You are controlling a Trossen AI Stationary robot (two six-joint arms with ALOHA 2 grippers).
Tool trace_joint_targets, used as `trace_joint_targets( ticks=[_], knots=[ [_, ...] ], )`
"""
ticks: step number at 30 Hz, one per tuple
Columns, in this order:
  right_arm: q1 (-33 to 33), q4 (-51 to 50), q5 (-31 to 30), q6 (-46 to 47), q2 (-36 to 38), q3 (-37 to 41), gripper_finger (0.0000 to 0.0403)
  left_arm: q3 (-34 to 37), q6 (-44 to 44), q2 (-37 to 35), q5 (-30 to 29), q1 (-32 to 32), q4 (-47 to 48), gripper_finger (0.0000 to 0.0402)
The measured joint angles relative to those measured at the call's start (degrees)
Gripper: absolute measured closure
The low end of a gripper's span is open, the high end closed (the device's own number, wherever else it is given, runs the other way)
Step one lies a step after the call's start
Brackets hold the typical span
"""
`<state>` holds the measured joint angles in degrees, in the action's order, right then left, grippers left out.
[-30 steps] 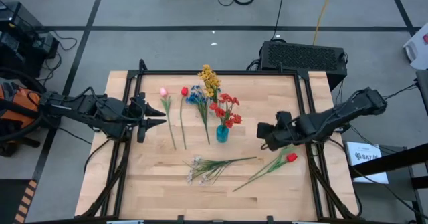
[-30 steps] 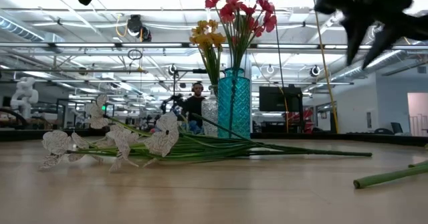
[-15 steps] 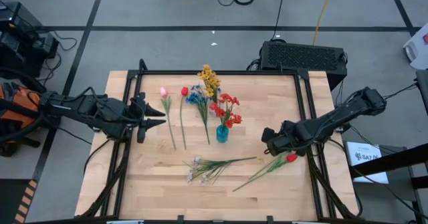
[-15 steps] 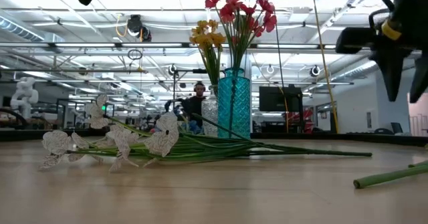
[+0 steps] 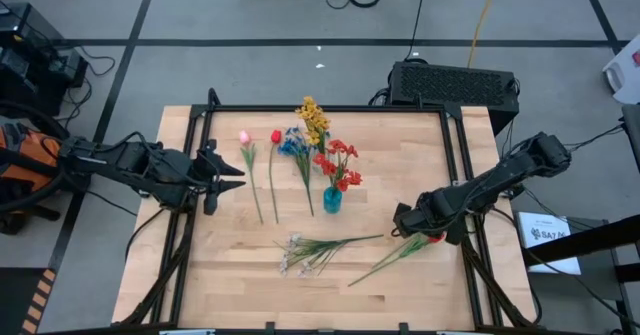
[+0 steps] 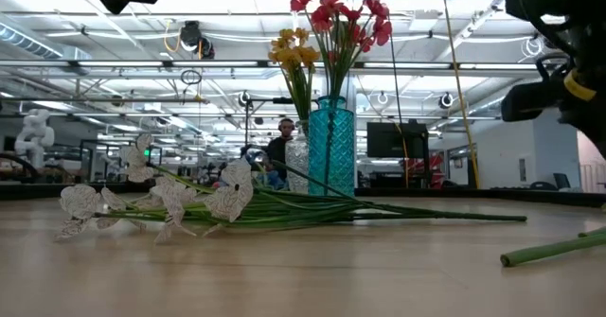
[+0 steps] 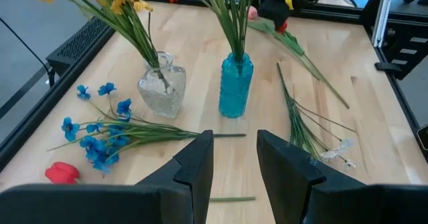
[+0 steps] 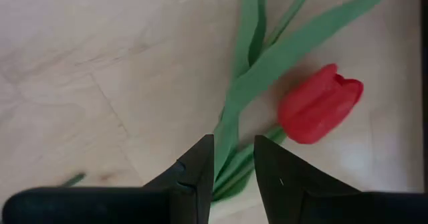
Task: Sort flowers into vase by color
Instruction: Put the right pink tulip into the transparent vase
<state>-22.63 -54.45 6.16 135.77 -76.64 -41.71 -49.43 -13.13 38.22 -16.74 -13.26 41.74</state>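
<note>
Right gripper (image 8: 231, 177) is low over the right half of the tabletop (image 5: 230, 275), directly above a red tulip (image 8: 319, 105) that lies flat on the wood. Fingers (image 8: 195, 174) are spread with a narrow gap between them, straddling the tulip's green leaves and stem just below the bloom; nothing pinched. In the high view the arm hides most of that bloom.

Left gripper (image 7: 234, 160) waits at the left edge of the tabletop, pointing toward the middle, fingers slightly apart and holding nothing.

Flower positions:
- Blue vase (image 5: 332, 200), near centre, upright, holds the red spray (image 5: 338, 163).
- Clear glass vase (image 7: 162, 90), just beside the blue one, holds the yellow spray (image 5: 313, 120).
- Blue spray (image 7: 100, 134) lies flat on the wood beside the glass vase.
- Pink tulip (image 5: 245, 138) and a second red tulip (image 5: 276, 137) lie side by side left of the blue spray, stems toward the front edge.
- White spray (image 5: 300, 253) lies flat in front of the vases, stems pointing right.

A person (image 6: 280, 147) shows in the room behind the vases.
</note>
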Motion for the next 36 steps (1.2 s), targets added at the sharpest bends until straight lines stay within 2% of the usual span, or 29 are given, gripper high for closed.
trace_joint_targets(
  ticks=[19,22,26,29,36],
  knots=[
    [0.1,6.1,-1.9,-0.8,-10.7,0.0,0.0307,0.0,0.5,0.0,0.0,0.0,0.0,0.0279],
    [0.1,7.1,-3.5,-1.0,-10.8,0.0,0.0328,0.0,0.5,0.0,0.0,0.0,0.0,0.0279],
    [0.1,7.6,-4.5,-1.6,-10.8,0.0,0.0387,0.0,0.4,0.0,0.0,0.0,0.0,0.0279],
    [0.1,7.3,-5.2,-2.4,-10.8,-0.5,0.0392,0.0,0.4,0.0,0.0,0.0,0.0,0.0279],
    [0.3,3.1,-17.0,-3.6,-10.9,-7.2,0.0399,0.0,0.4,0.0,0.0,0.0,0.0,0.0279]
  ],
)
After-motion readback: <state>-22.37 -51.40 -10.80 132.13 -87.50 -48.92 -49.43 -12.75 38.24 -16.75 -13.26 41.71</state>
